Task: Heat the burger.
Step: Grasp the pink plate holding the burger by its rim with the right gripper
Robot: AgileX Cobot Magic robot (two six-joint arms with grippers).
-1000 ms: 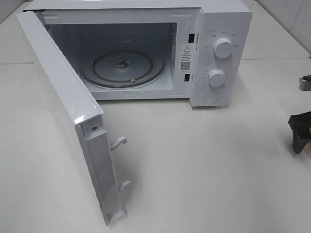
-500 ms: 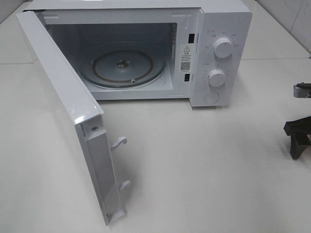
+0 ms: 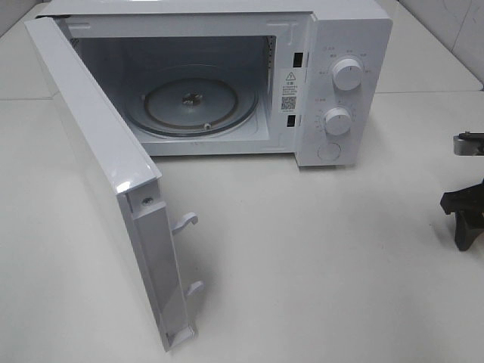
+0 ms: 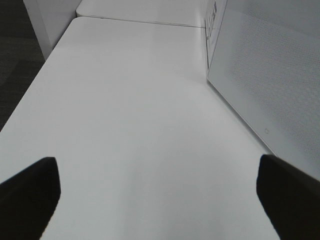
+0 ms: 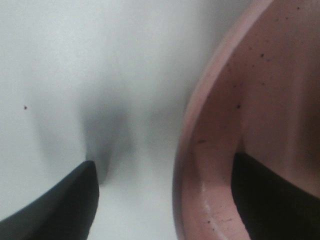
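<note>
The right pincer [image 5: 165,162] stands partly spread astride the pink plate [image 5: 200,115] rim, one finger outside above the surface [image 5: 75,60], one inside, not clamped; the left pincer [image 4: 157,165] gapes wide, empty; where the burger sits, I cannot tell.

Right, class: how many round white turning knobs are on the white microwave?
2. The upper round white knob and the lower knob beneath it, on the white microwave, right of its open cavity. None seems hidden.
</note>
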